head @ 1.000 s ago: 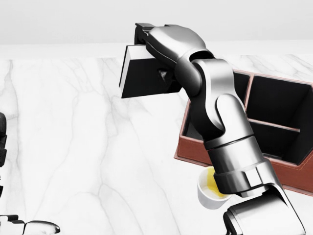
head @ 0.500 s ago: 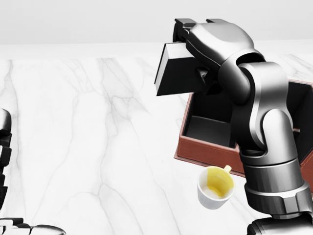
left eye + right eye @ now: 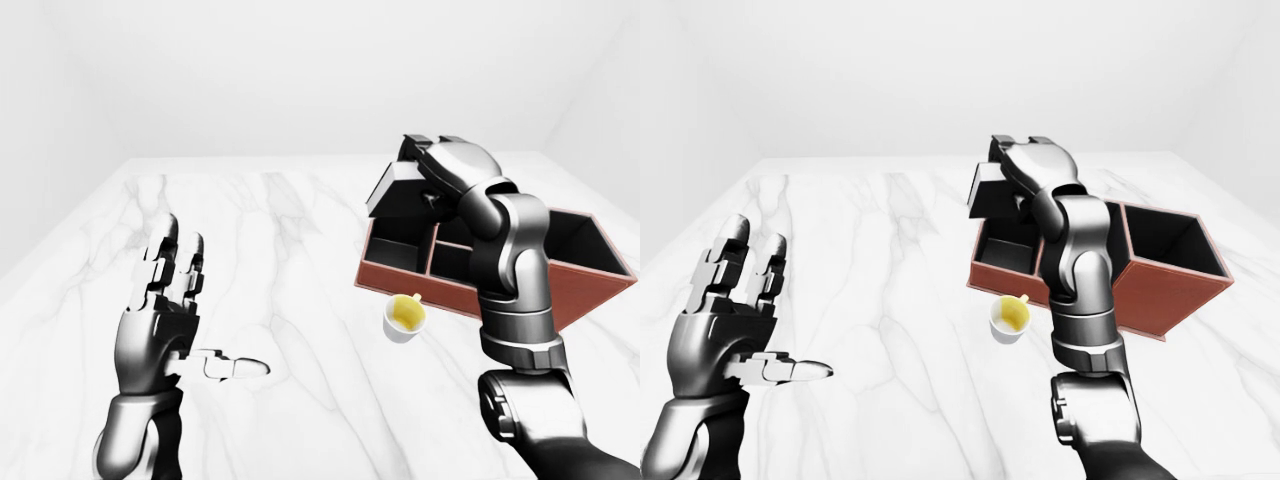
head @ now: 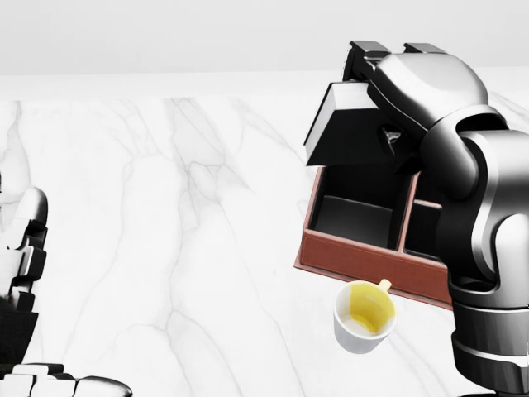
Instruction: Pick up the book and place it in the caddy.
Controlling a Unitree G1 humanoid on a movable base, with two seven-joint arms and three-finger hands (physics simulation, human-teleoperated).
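While the white marble desk [image 4: 165, 207] stretched bare toward its left edge, the brown caddy [image 4: 364, 258] sat near the right edge, its dark compartments open upward. Above the caddy's far-left compartment hung the book [image 4: 343, 124], clamped in the right robot hand [image 4: 376, 87] and tilted, one corner dipping toward the caddy — so the drop, I judged, lay straight down. The left robot hand [image 3: 170, 290] stood well apart near the left edge, fingers spread, holding nothing. A small cup [image 4: 364, 318] lay just beside the caddy's near wall. Only the eye views showed the whole caddy; the head view showed the book's pale page edge best.
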